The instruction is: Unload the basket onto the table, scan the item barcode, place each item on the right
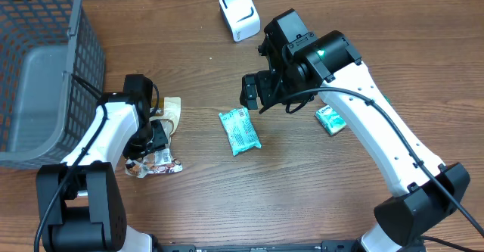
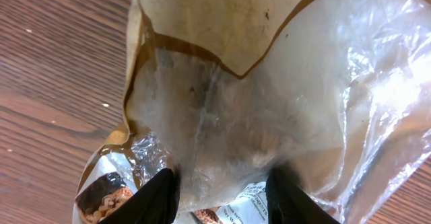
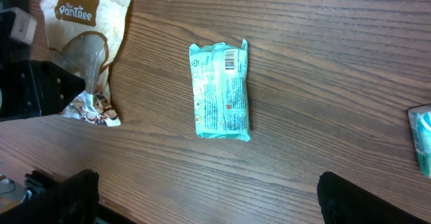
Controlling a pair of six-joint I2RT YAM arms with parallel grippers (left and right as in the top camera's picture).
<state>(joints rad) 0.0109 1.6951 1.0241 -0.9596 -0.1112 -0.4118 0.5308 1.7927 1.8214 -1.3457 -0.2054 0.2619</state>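
Though set either side of snack pouch (image 1: pixel 172 110) at its crumpled btm end, can't call L gripper (image 2: pixel 222 197) clamped: fingers (image 2: pixel 158 197) partway apart w/ film bunched between, contact unclear. Lies flat on table (image 1: pixel 227 199), L side, near grey basket (image 1: pixel 87 55), well apart from white scanner (image 1: pixel 239 14) at far edge.

Reads as light, soft, crinkly: paper top, clear plastic window, loose snacks low down. Prob slippery on window, so likely to sag or slide if pinched there. Better to take by sealed btm edge or paper top, where stiffer; go easy to avoid crushing contents. Needs holding taut w/ barcode toward scanner; barcode visible on pouch at crumpled btm end, by L gripper fingers.

R gripper (image 3: pixel 215 200) spread wide, empty, hovering over teal pack (image 1: pixel 240 131) at table centre, w/ barcode (image 3: pixel 231 61) showing near one end. Second teal pack (image 1: pixel 330 120) partly under R arm in overhead view.

Risk of torn film or slip mid-lift.
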